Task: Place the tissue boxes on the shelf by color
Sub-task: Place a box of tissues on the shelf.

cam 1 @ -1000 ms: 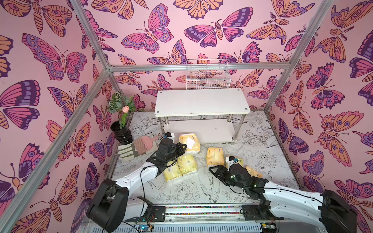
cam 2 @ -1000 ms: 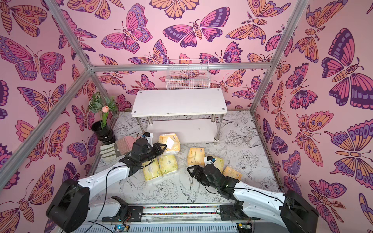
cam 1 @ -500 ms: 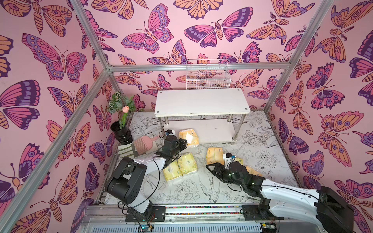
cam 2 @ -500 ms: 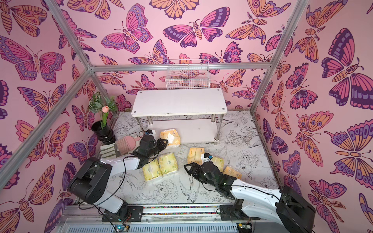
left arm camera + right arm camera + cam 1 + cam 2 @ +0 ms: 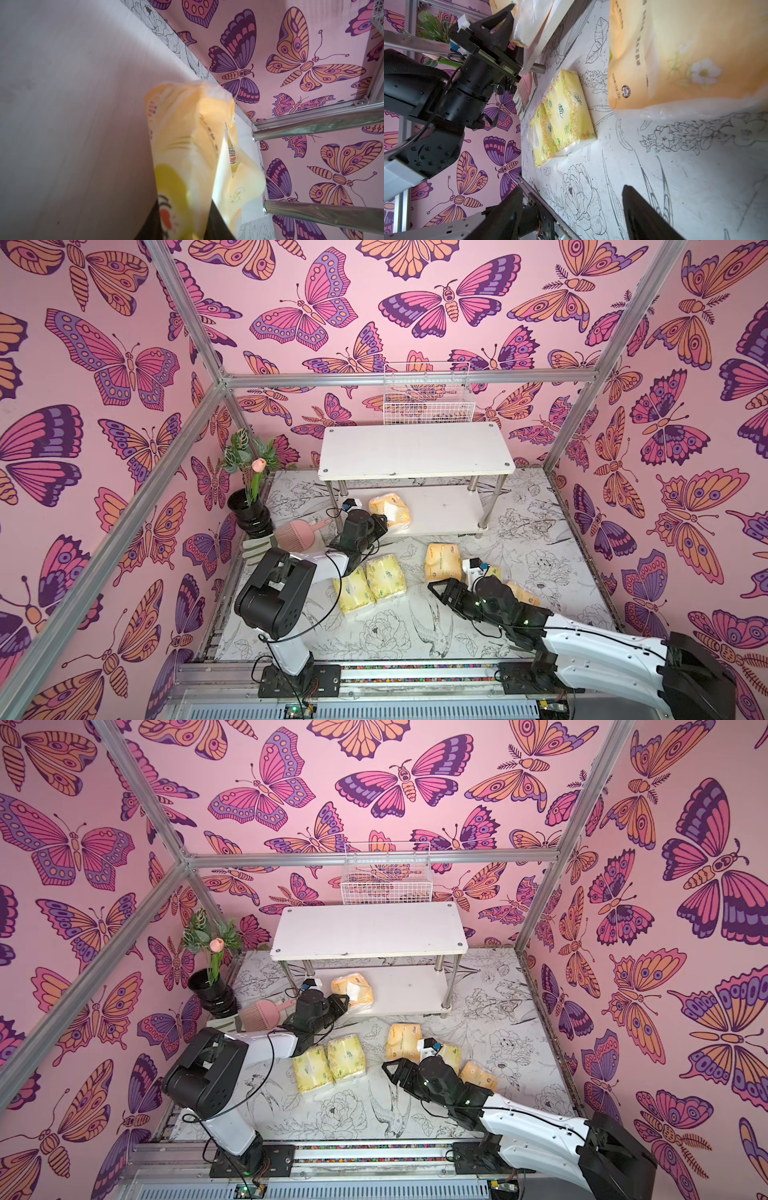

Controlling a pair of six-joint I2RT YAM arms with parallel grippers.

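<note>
Between butterfly walls (image 5: 124,364), an orange tissue pack (image 5: 390,510) is laid at the shelf (image 5: 449,510) lower board's front edge, between the left gripper (image 5: 380,519) jaws. Clamped or let go, it cannot be told. The right gripper (image 5: 438,593) is spread and empty. If the wrap is caught on withdrawal, the pack could be dragged off.

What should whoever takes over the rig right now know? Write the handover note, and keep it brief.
Left gripper: at the orange pack lying on the shelf's lower board; gripping or released, cannot tell.
Right gripper: open, empty, over the mat near a second orange pack.
Third orange pack and one yellow-green pack lie by the right wrist; two yellow-green packs lie side by side mid-mat.
Done: one orange pack on the lower board.
Left: five packs; top board holds nothing.
</note>
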